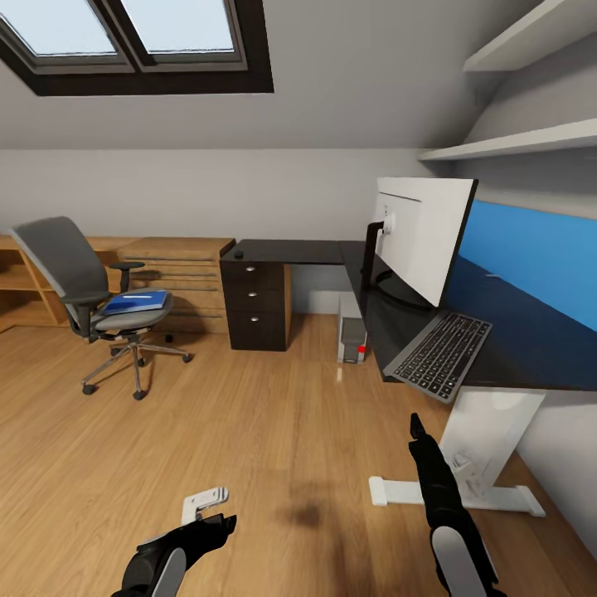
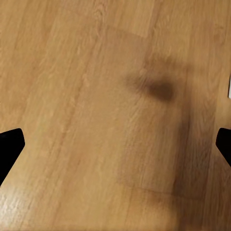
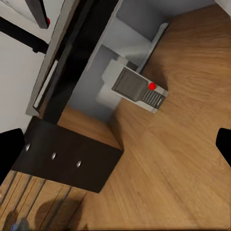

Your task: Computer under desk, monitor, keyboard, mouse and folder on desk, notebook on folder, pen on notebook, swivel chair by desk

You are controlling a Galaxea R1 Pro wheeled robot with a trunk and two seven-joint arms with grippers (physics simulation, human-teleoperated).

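Note:
The grey swivel chair (image 1: pixel 79 286) stands at the left, apart from the desk, with the blue folder (image 1: pixel 137 301) on its seat. On the black desk (image 1: pixel 315 250) the monitor (image 1: pixel 423 236) stands with the keyboard (image 1: pixel 439 355) in front of it at the near edge. A small dark mouse (image 1: pixel 239 254) sits at the desk's far left end. The computer (image 1: pixel 352 336) (image 3: pixel 139 89) stands on the floor under the desk. My left gripper (image 1: pixel 217 524) (image 2: pixel 115 147) and right gripper (image 1: pixel 416 429) (image 3: pixel 115 147) hang open and empty over the floor. The notebook is out of view, and the pen lies on the folder.
A black drawer unit (image 1: pixel 255 305) (image 3: pixel 72 159) stands under the desk's left end, with low wooden shelf units (image 1: pixel 178 265) beside it. The desk's white leg and foot (image 1: pixel 485 439) are close to my right arm. A small white piece (image 1: pixel 205 502) lies by my left gripper.

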